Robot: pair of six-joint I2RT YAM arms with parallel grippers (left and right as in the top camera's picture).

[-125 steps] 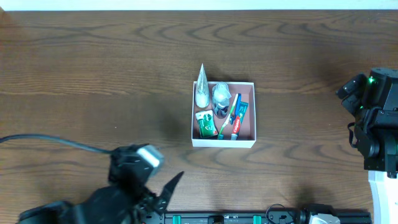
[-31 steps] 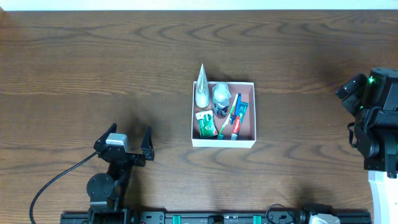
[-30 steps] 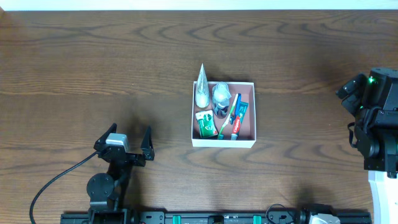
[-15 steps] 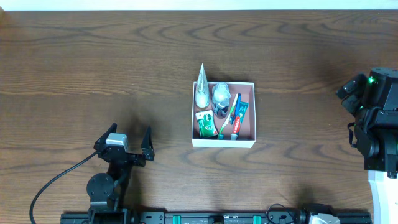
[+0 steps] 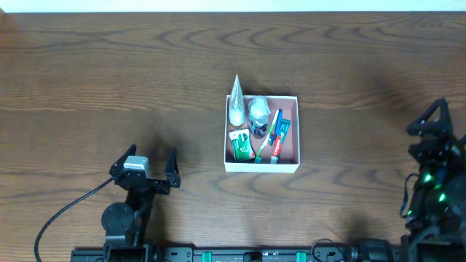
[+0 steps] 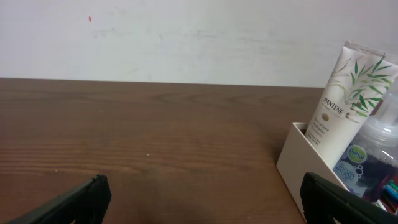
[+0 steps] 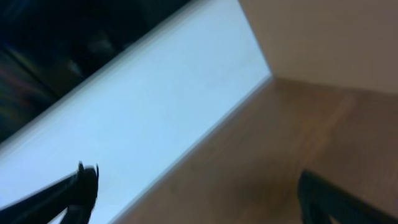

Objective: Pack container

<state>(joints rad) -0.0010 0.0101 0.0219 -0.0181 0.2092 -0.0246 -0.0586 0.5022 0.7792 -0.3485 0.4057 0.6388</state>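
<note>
The container [image 5: 262, 167] is a square white-walled box with a pink-brown inside, at the table's middle. It holds a white Pantene tube [image 5: 237, 102] leaning over its far left corner, a clear sanitizer bottle [image 5: 258, 114], a green box [image 5: 241, 145], a toothbrush [image 5: 265, 140] and a toothpaste tube [image 5: 281, 138]. My left gripper [image 5: 149, 164] is open and empty, well left of the container. In the left wrist view the gripper [image 6: 202, 208] faces the container's wall [image 6: 303, 160], the tube [image 6: 348, 99] and the bottle [image 6: 368, 155]. My right gripper [image 5: 435, 125] is open and empty at the far right.
The right wrist view is blurred; its gripper [image 7: 199, 199] faces the brown table's edge [image 7: 249, 99] with a pale surface beyond. A black cable [image 5: 65, 207] runs from the left arm along the table's front left.
The left arm came down and to the left earlier and has held still for the last second. The right arm has just swung toward the front, its gripper turned.
</note>
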